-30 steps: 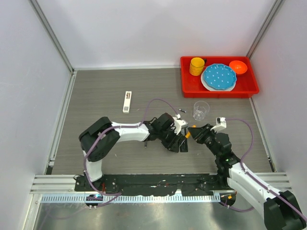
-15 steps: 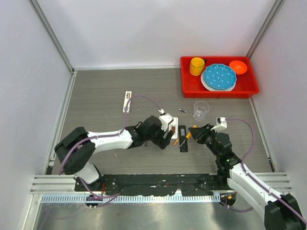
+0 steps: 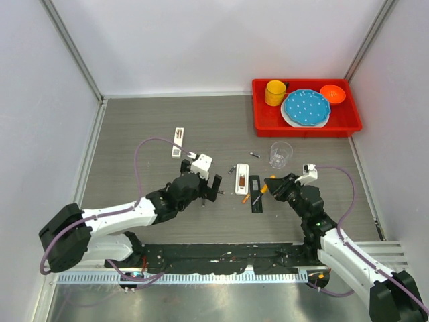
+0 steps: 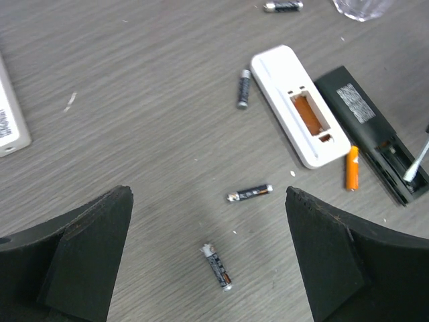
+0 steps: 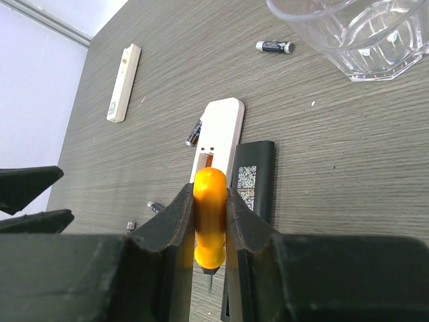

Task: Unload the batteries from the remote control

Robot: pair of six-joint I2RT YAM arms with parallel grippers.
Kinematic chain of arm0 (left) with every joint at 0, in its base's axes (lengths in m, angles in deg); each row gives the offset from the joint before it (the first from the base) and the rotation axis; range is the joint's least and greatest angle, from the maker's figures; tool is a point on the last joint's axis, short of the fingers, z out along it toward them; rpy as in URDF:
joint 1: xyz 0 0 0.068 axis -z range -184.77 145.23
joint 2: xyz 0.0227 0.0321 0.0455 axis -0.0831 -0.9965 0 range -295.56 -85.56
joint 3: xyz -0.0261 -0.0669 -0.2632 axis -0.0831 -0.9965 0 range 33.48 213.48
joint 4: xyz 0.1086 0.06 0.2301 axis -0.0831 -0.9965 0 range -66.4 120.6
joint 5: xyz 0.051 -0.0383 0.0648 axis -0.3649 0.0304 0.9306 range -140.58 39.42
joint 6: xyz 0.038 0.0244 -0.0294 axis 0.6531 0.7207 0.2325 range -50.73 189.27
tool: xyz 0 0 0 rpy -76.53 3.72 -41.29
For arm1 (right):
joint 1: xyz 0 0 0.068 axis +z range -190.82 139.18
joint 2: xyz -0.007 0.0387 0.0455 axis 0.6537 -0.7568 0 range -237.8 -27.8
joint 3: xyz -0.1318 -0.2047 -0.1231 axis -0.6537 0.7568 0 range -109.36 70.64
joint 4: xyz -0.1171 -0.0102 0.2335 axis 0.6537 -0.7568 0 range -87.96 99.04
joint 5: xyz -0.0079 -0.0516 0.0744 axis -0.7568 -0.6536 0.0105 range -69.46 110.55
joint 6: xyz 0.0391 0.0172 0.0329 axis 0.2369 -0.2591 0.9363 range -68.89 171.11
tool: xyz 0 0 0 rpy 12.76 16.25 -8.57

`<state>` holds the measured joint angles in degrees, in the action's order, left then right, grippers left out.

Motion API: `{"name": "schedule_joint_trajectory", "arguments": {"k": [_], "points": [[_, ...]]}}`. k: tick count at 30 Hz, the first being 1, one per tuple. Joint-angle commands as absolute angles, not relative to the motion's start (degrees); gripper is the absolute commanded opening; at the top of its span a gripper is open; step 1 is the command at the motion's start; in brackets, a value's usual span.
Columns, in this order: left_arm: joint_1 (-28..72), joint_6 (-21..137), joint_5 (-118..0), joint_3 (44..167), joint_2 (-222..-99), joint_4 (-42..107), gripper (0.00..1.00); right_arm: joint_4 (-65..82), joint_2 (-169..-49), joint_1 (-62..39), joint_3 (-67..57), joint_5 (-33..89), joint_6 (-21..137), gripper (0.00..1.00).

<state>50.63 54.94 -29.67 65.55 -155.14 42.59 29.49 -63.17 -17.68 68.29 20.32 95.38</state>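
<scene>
Top external view: fixed high behind both arm bases, looking steeply down over the whole grey wood-grain tabletop (image 3: 134, 127). Left wrist view: close above it, angled down and forward. Right wrist view: low, oblique, facing across it. All three share the white oblong plastic remote control (image 3: 240, 182).

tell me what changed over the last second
The left gripper pulled back leftward from the white remote, open and empty, uncovering it. The right gripper stayed shut on the orange screwdriver at the black remote. Nothing else visibly moved.
</scene>
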Motion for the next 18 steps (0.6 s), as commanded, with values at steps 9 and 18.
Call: {"name": "schedule_joint_trajectory", "arguments": {"k": [9,18], "points": [[50.51,54.33,-19.99,64.68,-152.62,47.04,1.0,32.16,-65.59,-17.61,64.84,19.23,94.44,0.01],[50.51,54.59,-18.67,65.56,-154.11,46.24,1.0,32.42,-68.84,-17.53,62.21,22.56,92.68,0.01]]}}
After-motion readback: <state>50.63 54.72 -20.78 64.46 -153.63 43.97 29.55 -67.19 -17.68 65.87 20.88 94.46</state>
